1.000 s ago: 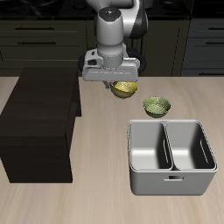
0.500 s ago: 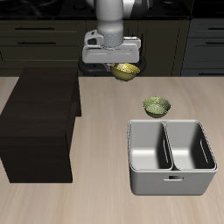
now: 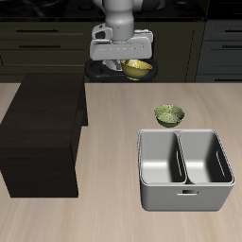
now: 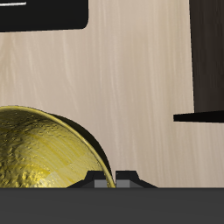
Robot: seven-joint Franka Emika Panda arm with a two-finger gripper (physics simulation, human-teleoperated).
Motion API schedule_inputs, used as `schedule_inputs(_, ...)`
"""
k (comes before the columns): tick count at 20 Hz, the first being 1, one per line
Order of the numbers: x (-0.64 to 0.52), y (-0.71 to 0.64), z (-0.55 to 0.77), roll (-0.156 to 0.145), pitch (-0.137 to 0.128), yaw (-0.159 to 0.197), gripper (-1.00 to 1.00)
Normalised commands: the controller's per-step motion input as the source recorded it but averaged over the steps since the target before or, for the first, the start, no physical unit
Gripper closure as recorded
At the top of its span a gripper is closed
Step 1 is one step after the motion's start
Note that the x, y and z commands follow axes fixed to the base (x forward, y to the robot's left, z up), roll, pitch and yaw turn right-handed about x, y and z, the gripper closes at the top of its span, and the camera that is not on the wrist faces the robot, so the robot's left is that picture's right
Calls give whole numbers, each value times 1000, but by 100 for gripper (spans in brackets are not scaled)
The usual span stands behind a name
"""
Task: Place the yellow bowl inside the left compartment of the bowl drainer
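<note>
The yellow bowl (image 3: 139,67) hangs high above the back of the table, held at its rim by my gripper (image 3: 126,66), which is shut on it. In the wrist view the bowl (image 4: 44,153) fills much of the frame, its mottled gold inside facing the camera, with a fingertip (image 4: 115,179) at its rim. The bowl drainer (image 3: 185,170), a light-grey tub with two wells and a front slot handle, stands near the table's front edge, well below and forward of the bowl. Both wells look empty.
An olive-green bowl (image 3: 169,114) sits on the table just behind the drainer. A large dark brown-black box (image 3: 43,134) takes up the other side of the table. Dark cabinets run behind the table.
My gripper has risen with the yellow bowl, from just above the table to high over its back edge. The bowl has shifted slightly toward the drainer's side.
</note>
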Motion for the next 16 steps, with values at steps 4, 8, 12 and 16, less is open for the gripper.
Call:
schedule_inputs(4,-29,-3,77,6,-13,2,100)
schedule_inputs(8,31,-18,106,-3,-8,7,100)
schedule_inputs(12,60,-7,80,11,6,-10,100)
schedule_inputs(16,144,-9,83,-9,12,-10,100)
